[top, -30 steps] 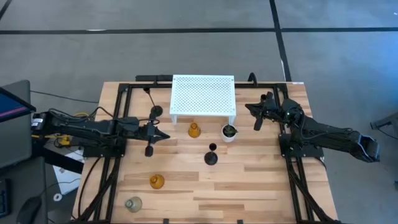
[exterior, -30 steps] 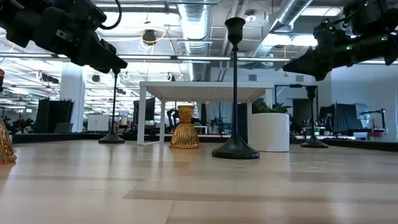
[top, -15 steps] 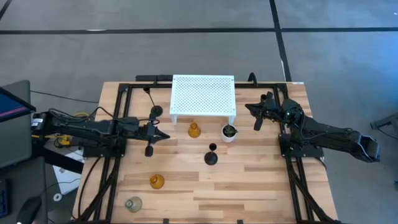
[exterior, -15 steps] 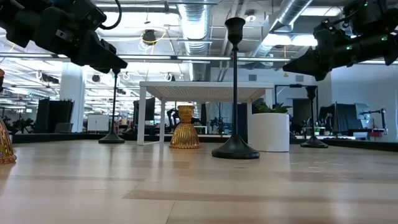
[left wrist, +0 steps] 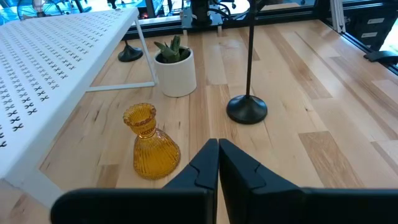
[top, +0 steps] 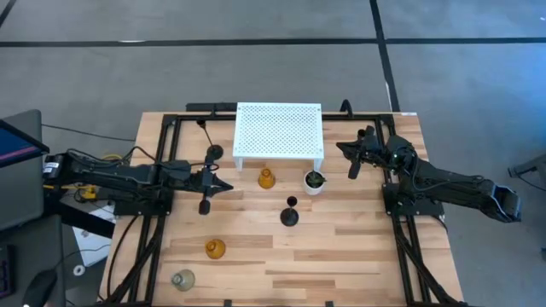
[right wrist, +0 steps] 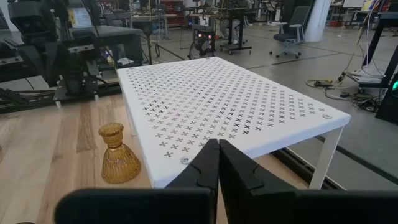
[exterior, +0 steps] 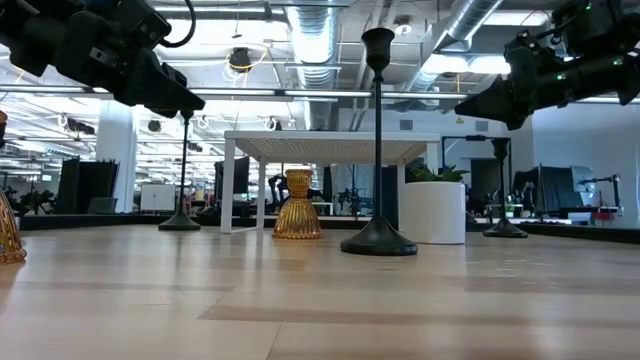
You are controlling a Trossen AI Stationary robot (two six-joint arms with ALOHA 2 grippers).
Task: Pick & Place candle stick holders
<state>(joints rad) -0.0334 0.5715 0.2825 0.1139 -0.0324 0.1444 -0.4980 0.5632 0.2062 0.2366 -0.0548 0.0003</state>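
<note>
Ribbed amber glass holder (left wrist: 151, 150), wooden table (left wrist: 348, 118)

Bright, even overhead light, glare from ceiling lamps (exterior: 445, 62) in the low view, soft shadows.

Three black stemmed holders (top: 290, 215) and three squat glass holders (top: 266, 178) stand upright, scattered apart on the table.
</note>
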